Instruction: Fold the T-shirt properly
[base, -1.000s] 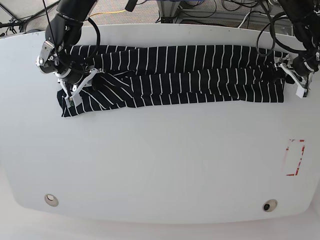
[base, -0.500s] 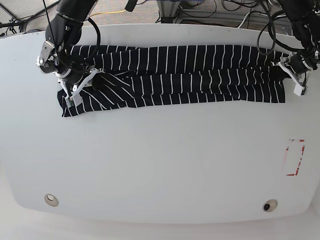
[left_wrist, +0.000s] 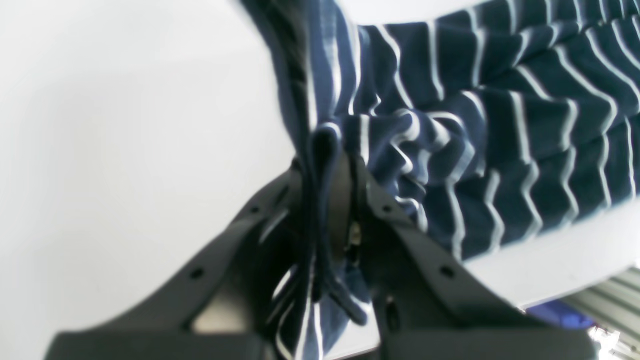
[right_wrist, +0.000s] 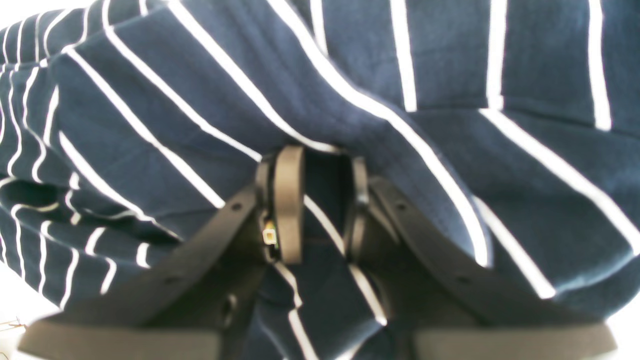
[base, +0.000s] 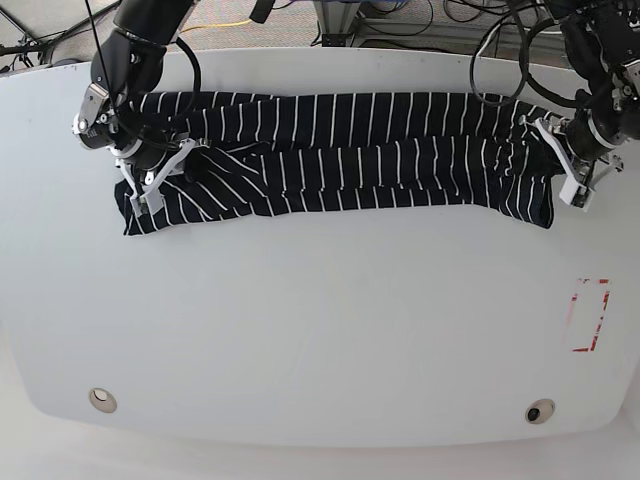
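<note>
where the white table (base: 320, 330) lies bare in front, the t-shirt (base: 340, 150) stretches as a long band across its far half; the left gripper (left_wrist: 332, 165) is clamped on the shirt's edge, the right gripper (right_wrist: 320, 200) pinches a fold at the opposite end.

Right gripper (right_wrist: 320, 200) fills lower frame, dark fingers (right_wrist: 289, 200) nearly together with a fold of the T-shirt (right_wrist: 200, 110) pinched between; navy cloth with thin white stripes spreads above and both sides; rumpled folds at left edge.
</note>
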